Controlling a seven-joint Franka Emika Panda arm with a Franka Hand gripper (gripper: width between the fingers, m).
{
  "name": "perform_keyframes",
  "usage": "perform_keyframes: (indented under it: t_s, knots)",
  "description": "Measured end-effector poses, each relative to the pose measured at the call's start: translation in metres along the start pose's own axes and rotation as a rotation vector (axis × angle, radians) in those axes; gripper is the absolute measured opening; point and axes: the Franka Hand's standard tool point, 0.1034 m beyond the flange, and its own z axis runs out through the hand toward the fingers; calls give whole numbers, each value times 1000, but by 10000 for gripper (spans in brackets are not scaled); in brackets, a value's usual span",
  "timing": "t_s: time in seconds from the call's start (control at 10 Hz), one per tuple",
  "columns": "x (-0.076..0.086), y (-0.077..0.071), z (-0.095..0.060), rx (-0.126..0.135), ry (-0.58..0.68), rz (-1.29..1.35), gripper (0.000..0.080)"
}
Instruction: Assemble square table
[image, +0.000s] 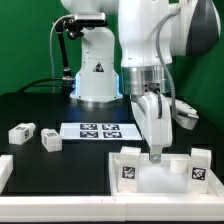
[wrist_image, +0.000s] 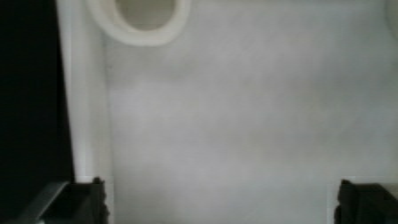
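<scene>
While the square table slab (image: 160, 180) lies flat at the near edge of the black table (image: 40, 110), toward the exterior view's right, the gripper (image: 155, 152) hangs straight above it, jaws spread wide and holding nothing. Seen from the wrist, the white surface runs under both fingers (wrist_image: 365, 200), and one finger sits right at the slab's straight edge, so the jaws would close across that edge. Two loose legs (image: 22, 131) lie close together toward the exterior view's left.

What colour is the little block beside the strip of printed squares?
White leg with a dark tag; exterior view.
</scene>
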Motion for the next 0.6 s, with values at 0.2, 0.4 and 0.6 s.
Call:
perform_keyframes:
  t_s: [0.2, 0.4, 0.6]
  knots:
    - [6, 15, 6, -11, 7, -60, 649]
    - [7, 23, 16, -5, 28, -64, 649]
    - [0, 28, 27, -9, 40, -80, 649]
